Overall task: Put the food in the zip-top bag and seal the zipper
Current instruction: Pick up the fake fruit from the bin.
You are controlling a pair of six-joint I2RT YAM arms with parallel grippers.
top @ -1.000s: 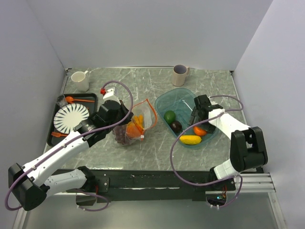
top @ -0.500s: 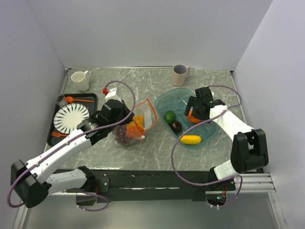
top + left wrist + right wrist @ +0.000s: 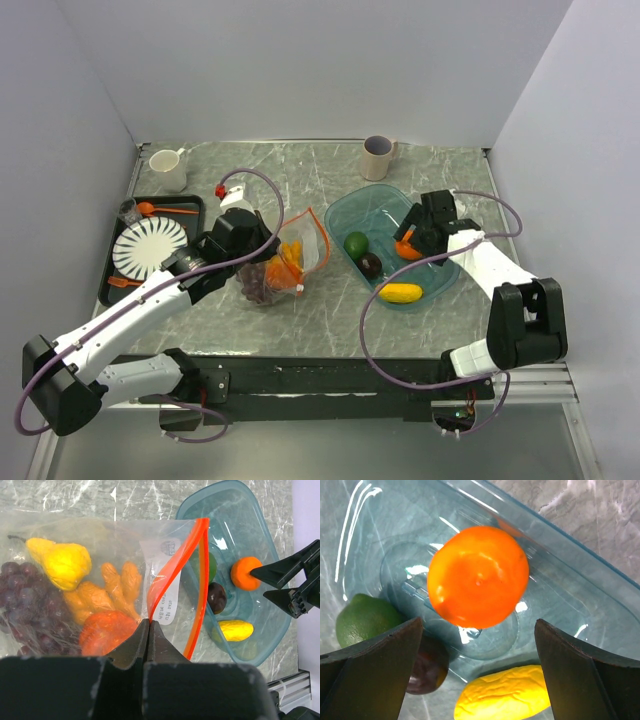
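Clear, crinkly plastic makes up the zip-top bag [image 3: 100, 535], and you can see right through it. It lies on the gray table [image 3: 330, 170], just left of the blue-green bowl [image 3: 372, 192]. Inside the bag are purple grapes [image 3: 20, 595], a yellow pear-shaped piece [image 3: 60, 562], some long orange bits [image 3: 112, 587] and a round red-orange fruit [image 3: 107, 630]. A white label [image 3: 167, 587] sits on the bag's side. The zipper [image 3: 199, 580] is a thin orange-red strip. Its two sides stand apart, so the mouth is open and faces the bowl. The two sides meet at one corner, and away from there the left gripper [image 3: 149, 624] is pinched tight on the bag's edge.

In the bowl lie a green fruit [image 3: 356, 243], a dark plum [image 3: 371, 265] and a yellow corn cob. The orange [image 3: 477, 577] is there too, between the fingers of the right gripper [image 3: 477, 622]. Those fingers are spread wide. The right wrist view shows a gap on each side of the orange, so they are not squeezing it.

A second ago the orange was close to the corn cob, at the near side of the bowl. Now it is farther back, well apart from the corn cob. The right gripper has moved back with it. The left gripper and the bag are in the same place as before.
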